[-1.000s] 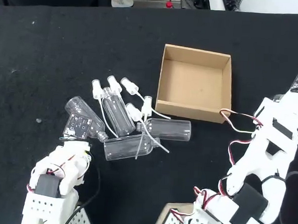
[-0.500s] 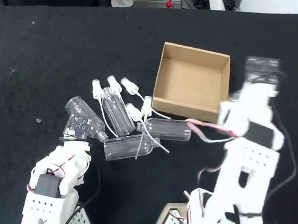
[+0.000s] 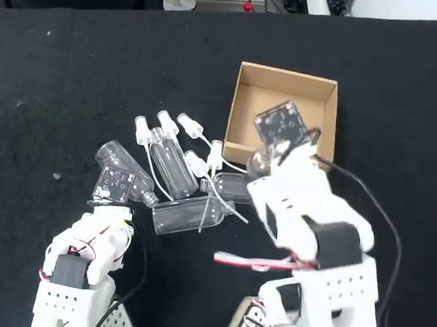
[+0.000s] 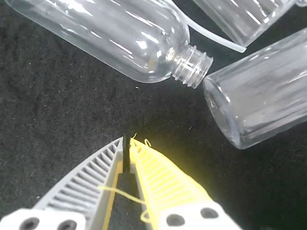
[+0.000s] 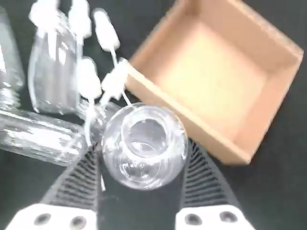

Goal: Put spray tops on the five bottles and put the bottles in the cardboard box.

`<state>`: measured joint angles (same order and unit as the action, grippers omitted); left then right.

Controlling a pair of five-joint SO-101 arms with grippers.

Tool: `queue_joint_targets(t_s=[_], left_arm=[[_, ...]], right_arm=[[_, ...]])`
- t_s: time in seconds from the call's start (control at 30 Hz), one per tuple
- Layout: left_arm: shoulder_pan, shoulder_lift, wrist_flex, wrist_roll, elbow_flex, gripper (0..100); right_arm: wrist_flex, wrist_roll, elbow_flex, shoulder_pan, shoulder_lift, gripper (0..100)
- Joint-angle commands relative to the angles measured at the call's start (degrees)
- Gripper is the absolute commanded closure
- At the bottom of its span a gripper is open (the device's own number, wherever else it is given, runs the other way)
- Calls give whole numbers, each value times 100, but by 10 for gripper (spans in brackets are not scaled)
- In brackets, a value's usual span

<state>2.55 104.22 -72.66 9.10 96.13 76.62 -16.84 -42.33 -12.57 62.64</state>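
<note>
My right gripper (image 5: pixel 144 155) is shut on a clear bottle (image 5: pixel 144 143), seen end-on and held above the table beside the cardboard box (image 5: pixel 192 120). From above, this gripper (image 3: pixel 266 166) hangs over the front wall of the box (image 3: pixel 289 73). Three clear bottles (image 3: pixel 171 165) (image 3: pixel 186 214) (image 3: pixel 116 157) lie to the left, and another (image 3: pixel 232 186) is partly hidden under the arm. Several white spray tops (image 3: pixel 167 122) lie loose among them. My left gripper (image 4: pixel 127 143) is shut and holds nothing, just short of an open bottle neck (image 4: pixel 192 67).
The black table (image 3: pixel 77 68) stretches bare to the left and behind the pile. Thin white dip tubes (image 3: pixel 227 208) trail from the spray tops across the bottles. The right arm's red and white cables (image 3: pixel 250 262) hang low near the front edge.
The right arm has swung from the table's right side leftward to the box's front wall. The left arm and the bottles on the table have not moved.
</note>
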Motion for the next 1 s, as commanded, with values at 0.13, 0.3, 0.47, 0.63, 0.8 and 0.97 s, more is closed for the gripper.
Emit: queue_joint_targets(t_s=[0.13,0.3,0.47,0.63,0.8,0.97], left_arm=[[48,35,-26,-53,119,970],[92,35,-26,-53,119,970],[92,35,-26,-53,119,970],[-198,35,53,-9,31,970],[-1930,35,633,1125,-1174,970],[-3451,35,949,1820,-2440,970]], right_arm=[[-18,-53,-57,-554,954,972],[35,-44,-497,-554,1516,973],[0,-44,-822,-571,1956,971],[44,-44,-857,-554,2176,971],[123,-44,-848,-563,2202,970],[105,-44,-848,-580,2202,970]])
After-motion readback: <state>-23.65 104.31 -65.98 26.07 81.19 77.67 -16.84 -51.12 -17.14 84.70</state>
